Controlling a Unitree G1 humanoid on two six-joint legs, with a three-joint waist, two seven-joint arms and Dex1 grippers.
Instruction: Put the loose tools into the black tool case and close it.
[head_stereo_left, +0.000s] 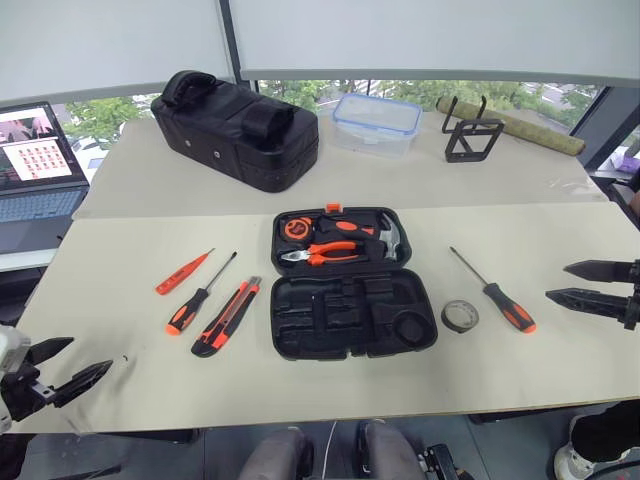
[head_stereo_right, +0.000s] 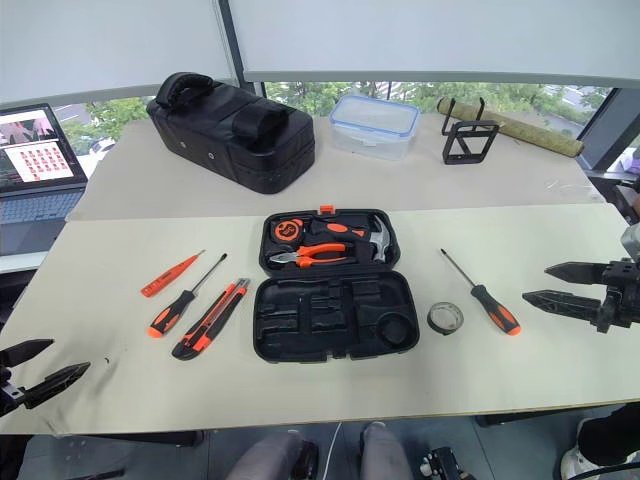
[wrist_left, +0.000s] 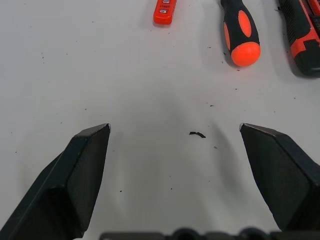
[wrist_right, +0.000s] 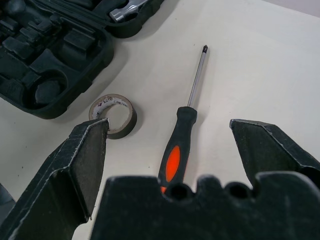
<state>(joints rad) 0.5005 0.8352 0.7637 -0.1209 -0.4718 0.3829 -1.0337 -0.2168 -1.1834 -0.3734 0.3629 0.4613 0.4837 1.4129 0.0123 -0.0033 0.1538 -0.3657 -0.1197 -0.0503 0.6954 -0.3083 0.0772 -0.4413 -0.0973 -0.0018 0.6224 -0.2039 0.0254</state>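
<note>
Black tool case (head_stereo_left: 350, 298) lies open, loose tools on the table (head_stereo_left: 120, 250) either side. Left gripper (head_stereo_left: 70, 372) and right gripper (head_stereo_left: 585, 283) hover spread wide, empty.

An office-like test room is seen here, set up as a robot work area. A long pale table (head_stereo_left: 120, 180) is placed against a wall of windows (head_stereo_left: 300, 92), where roller blinds (head_stereo_left: 430, 35) are drawn most of the way down and green trees are glimpsed below them. An open laptop (head_stereo_left: 35, 165) is parked at the left edge, a grid of small pictures shown on its screen. Hand tools are laid out in neat order around an open black tool case (head_stereo_left: 350, 285), as on a staged bench, not a lived-in workshop.
</note>
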